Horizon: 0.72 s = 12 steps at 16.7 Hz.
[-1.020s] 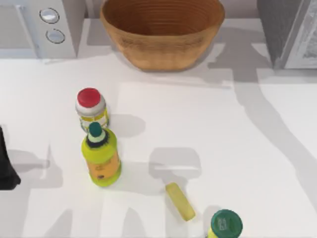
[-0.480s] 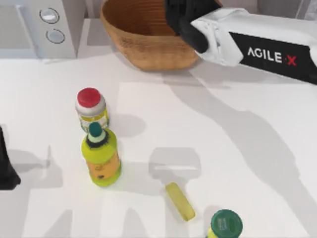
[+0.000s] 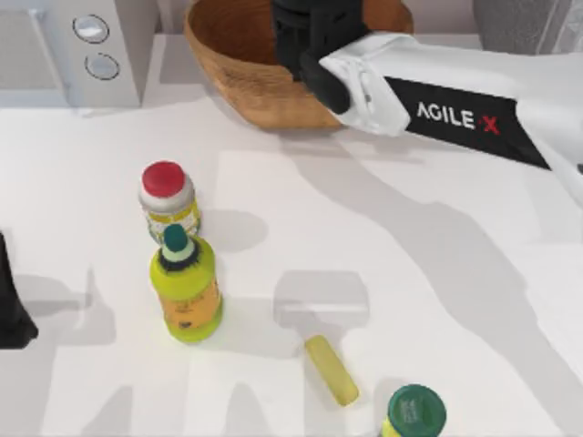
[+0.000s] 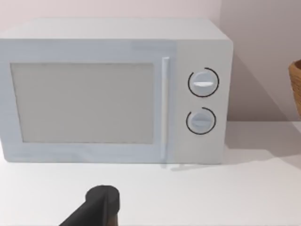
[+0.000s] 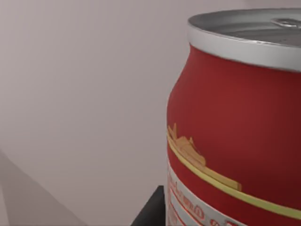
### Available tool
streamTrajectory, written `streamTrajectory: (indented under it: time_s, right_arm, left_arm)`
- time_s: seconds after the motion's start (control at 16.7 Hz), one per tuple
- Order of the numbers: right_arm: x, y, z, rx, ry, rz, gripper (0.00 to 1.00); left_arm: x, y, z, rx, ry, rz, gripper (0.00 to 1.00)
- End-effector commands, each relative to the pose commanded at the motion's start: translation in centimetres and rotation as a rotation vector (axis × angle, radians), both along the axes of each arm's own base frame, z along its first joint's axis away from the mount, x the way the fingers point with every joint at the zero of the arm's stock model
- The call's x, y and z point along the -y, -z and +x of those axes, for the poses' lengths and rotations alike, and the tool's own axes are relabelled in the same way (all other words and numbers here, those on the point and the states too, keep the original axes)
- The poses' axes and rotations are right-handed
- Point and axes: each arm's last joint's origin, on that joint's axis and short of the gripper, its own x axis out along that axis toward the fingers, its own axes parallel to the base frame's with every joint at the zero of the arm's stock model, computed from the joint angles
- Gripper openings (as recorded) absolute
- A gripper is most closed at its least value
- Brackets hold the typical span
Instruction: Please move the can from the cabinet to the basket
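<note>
Red can (image 5: 235, 122) in right hand (image 3: 305, 36), over basket (image 3: 246, 82).

I look down on the table (image 3: 455, 273) at a slant from above, my left wrist camera faces the microwave (image 4: 113, 89) from near, level with it, both views sharing it and the basket (image 3: 246, 82), my right wrist camera very close at the can (image 5: 235, 132).

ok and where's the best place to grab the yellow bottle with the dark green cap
Probably the wide yellow body of the green-capped bottle, below its narrow neck, coming in level from the table's near edge. It stands upright, and the red-capped jar crowds its far side, so fingers closing on its left and right flanks would meet only bare table.
</note>
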Motion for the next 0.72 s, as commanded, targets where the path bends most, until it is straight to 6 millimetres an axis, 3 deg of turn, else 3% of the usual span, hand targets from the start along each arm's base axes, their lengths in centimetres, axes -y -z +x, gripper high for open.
streamTrajectory:
  time_s: [0.72]
  right_arm:
    - [0.0,1.0,2.3,0.000,0.000,0.000,0.00]
  left_arm:
    - [0.0,0.0,0.0,0.000,0.000,0.000,1.00]
